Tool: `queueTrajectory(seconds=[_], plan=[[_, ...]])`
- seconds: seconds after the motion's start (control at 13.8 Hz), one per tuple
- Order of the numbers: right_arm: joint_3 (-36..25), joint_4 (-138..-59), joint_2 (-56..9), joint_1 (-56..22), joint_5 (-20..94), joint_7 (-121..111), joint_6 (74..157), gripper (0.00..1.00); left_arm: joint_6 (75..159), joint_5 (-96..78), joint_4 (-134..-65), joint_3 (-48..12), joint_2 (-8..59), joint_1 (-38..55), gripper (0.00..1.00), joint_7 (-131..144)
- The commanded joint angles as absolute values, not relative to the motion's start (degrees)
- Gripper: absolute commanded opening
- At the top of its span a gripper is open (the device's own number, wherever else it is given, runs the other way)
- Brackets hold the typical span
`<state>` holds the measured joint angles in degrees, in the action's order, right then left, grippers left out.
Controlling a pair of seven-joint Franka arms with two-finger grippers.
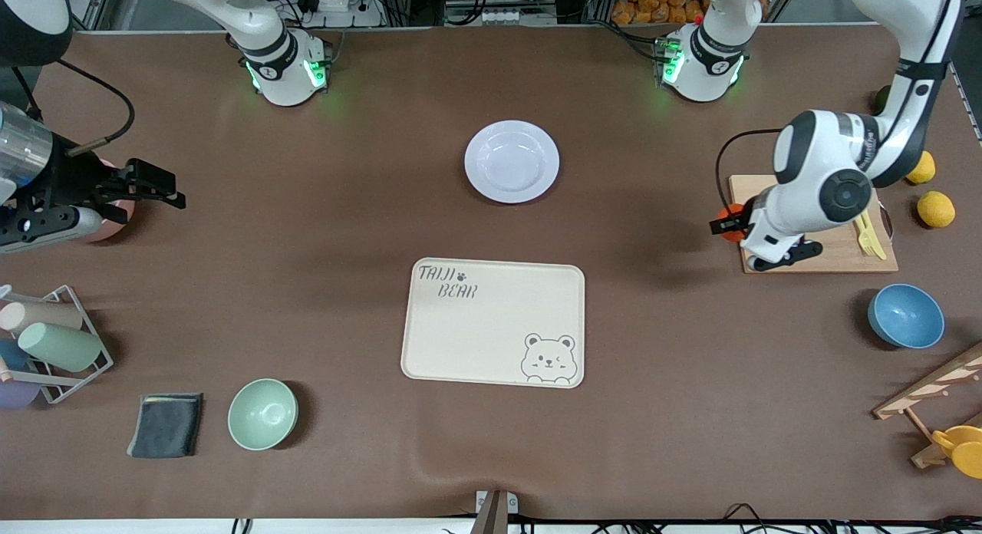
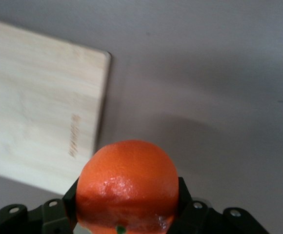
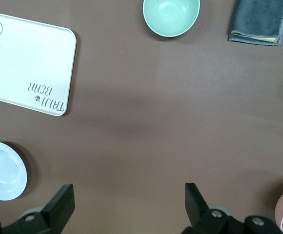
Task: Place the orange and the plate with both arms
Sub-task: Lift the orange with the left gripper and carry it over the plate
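The orange [image 1: 729, 221] [image 2: 127, 178] is bright red-orange and round. My left gripper [image 1: 727, 224] [image 2: 128, 197] is shut on it, one black finger on each side, above the corner of the wooden cutting board [image 1: 840, 254] [image 2: 39, 112] and the bare table beside it. The pale lavender plate [image 1: 512, 161] [image 3: 2, 170] rests empty on the table midway between the two arm bases. My right gripper [image 1: 170, 190] [image 3: 129, 195] stands open with nothing between its fingers, over the table at the right arm's end, well apart from the plate.
A cream bear tray [image 1: 492, 321] lies nearer the camera than the plate. A mint bowl [image 1: 262, 413], dark cloth [image 1: 166, 424] and cup rack [image 1: 54, 346] are toward the right arm's end. A blue bowl [image 1: 905, 315] and two lemons [image 1: 936, 209] are at the left arm's end.
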<state>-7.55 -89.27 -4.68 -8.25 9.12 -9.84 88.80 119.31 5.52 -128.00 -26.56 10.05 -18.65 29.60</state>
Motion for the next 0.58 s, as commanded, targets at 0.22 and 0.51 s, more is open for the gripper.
queueTrajectory(seconds=[0.22, 0.51], plan=[[-7.6, -88.7, -5.1, -8.4, 10.1, -10.5, 88.7, 1.0, 114.9, 2.9, -125.3, -36.7, 8.7, -19.2, 0.1, 50.3], [-7.6, -88.7, -5.2, -8.6, 10.1, -10.5, 88.7, 1.0, 112.8, -1.7, -122.3, -41.6, 9.3, -19.1, 0.1, 60.7]])
